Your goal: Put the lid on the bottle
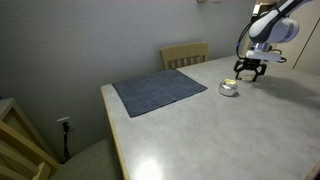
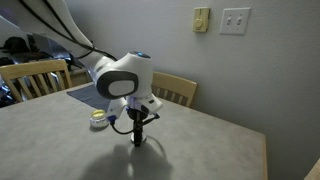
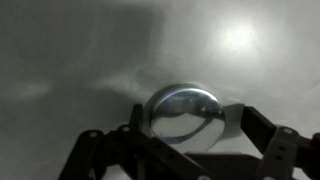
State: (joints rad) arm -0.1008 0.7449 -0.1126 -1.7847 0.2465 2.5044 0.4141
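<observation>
- Table (image 1: 200, 130): wide and pale. A grey-blue mat (image 1: 158, 90) lies on it, apart from the work.
- Gripper (image 1: 250, 74): hangs low over the table near the bottle, jaws spread wide, holding nothing.
- Bottle (image 3: 185, 108): small and shiny, standing on the table just ahead of the jaws.
- Lid (image 2: 98, 114): shiny silver disc close by the bottle; whether they touch, I cannot tell.
- To do this well: centre the jaws over the lid, descend straight, pinch its rim evenly, and avoid nudging the bottle.
</observation>
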